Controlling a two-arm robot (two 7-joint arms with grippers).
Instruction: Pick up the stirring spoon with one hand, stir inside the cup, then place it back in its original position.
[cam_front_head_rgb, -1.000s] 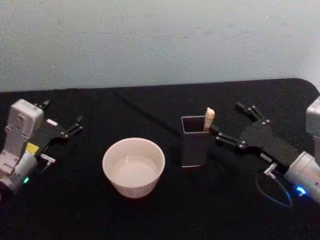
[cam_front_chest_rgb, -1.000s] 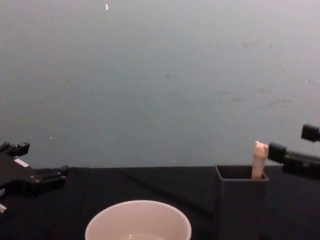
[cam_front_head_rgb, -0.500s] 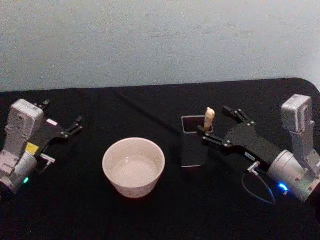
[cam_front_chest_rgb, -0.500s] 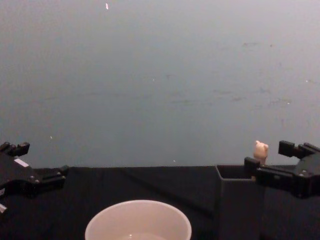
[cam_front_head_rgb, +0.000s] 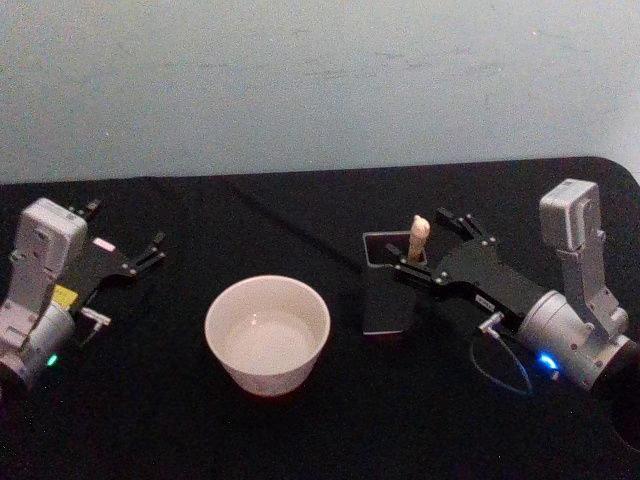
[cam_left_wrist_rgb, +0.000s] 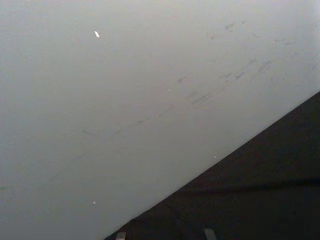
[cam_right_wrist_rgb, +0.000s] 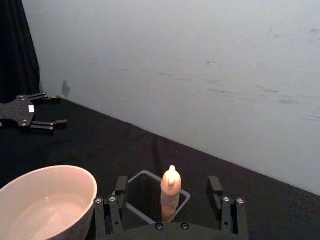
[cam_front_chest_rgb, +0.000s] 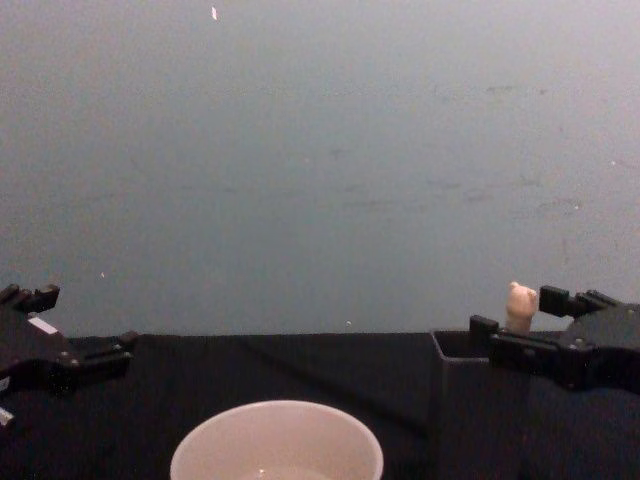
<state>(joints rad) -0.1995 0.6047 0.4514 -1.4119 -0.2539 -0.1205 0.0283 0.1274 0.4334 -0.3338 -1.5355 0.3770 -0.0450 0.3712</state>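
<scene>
Where the black counter (cam_front_head_rgb: 300, 430) spreads below the pale wall, the right end effector (cam_front_head_rgb: 416, 243) reaches in from the right side, level with the holder's rim and released, its fingers (cam_right_wrist_rgb: 120, 184) spread wide. The left end effector (cam_front_head_rgb: 126, 222) rests at the counter's left side, likewise released and well apart from everything else. The cup (cam_front_head_rgb: 267, 335) sits left of centre. The holder (cam_front_head_rgb: 385, 305) stands just to its right, not touching it. The spoon (cam_front_chest_rgb: 519, 305) stands upright in the holder's far right corner, its knob above the rim. Its handle sits between the right end effector's fingers, with a gap on each side.
</scene>
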